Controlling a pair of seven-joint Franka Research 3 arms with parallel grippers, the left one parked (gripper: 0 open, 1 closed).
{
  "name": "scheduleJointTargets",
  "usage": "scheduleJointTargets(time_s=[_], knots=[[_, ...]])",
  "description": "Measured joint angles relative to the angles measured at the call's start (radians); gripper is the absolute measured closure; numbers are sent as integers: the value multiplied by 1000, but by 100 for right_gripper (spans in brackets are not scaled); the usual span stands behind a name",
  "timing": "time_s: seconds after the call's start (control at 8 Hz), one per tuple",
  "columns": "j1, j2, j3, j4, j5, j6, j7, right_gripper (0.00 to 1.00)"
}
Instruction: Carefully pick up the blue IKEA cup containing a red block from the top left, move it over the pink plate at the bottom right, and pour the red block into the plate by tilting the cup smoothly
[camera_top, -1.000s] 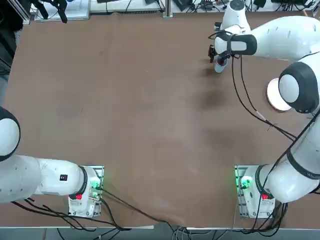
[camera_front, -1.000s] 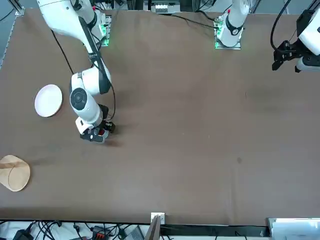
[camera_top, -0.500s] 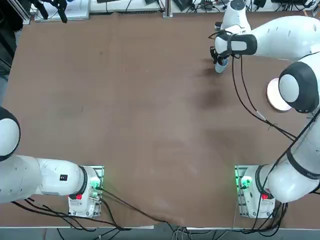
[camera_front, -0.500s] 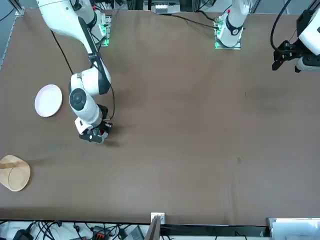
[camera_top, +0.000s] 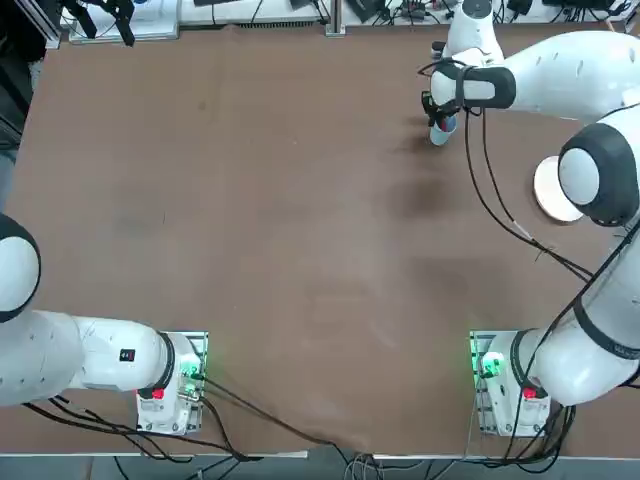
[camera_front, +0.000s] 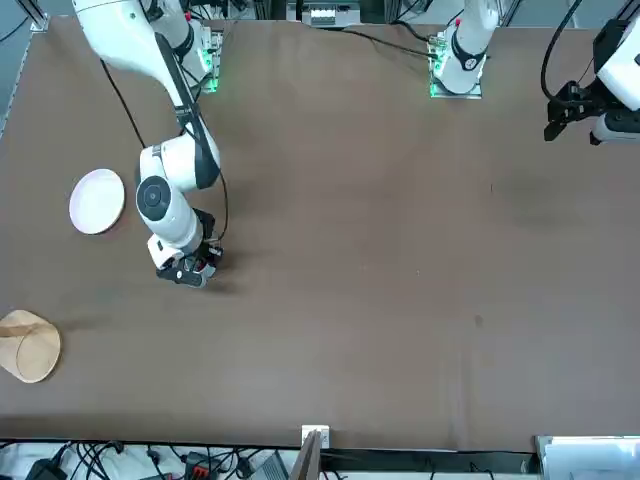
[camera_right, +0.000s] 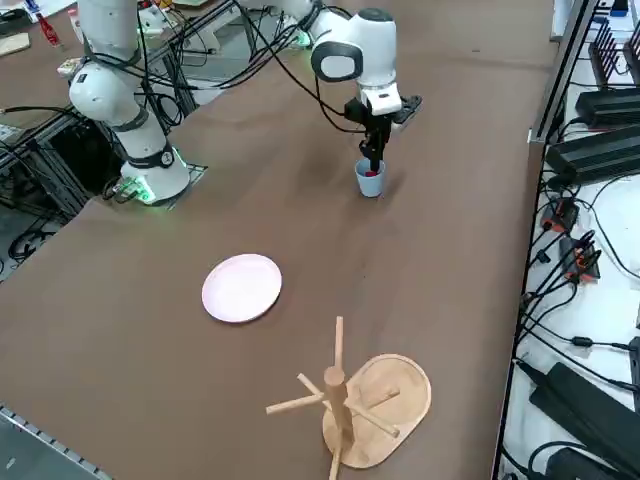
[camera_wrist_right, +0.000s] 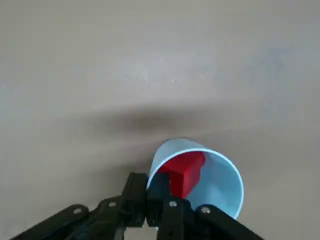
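While the right arm reached out to the far side of the brown tabletop (camera_right: 150, 330), its right gripper (camera_wrist_right: 153, 207) pointed straight down at the blue IKEA cup (camera_wrist_right: 220, 185). Seen from the wrist, the two black fingers (camera_wrist_right: 134, 197) were drawn tight together on the cup's rim, one outside the wall and one just inside it, so the thin blue edge was pinched between them. The cup stood upright on the tabletop (I could see no gap under it from the side), its mouth facing up.

Inside the cup lay the red block (camera_wrist_right: 184, 171), resting against the wall nearest the fingers. From the side of the table a bit of red showed at the cup's mouth (camera_right: 370, 180), right under the fingertips.

From overhead only a sliver of the light-blue cup (camera_top: 441, 127) showed beneath the hand, close to the far edge of the tabletop, in the right half of that view. The pink plate (camera_right: 241, 287) lay flat and bare, well apart from the cup, nearer the robot's base and off to its right; from above the arm's elbow hid part of it. Beyond the plate, toward the corner, stood a wooden peg stand (camera_right: 340, 395) on its tan oval base.
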Motion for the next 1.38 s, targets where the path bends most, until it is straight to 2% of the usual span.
scheduleJointTargets(time_s=[0.38, 0.75, 1.0, 1.38], knots=[[-24, -19, -7, 62, -1, -201, -13, 97], [-103, -121, -11, 54, -1, -336, -131, 97], [-165, -201, -13, -22, -1, -358, -205, 97], [-289, -297, -14, -163, -3, -324, -314, 97]])
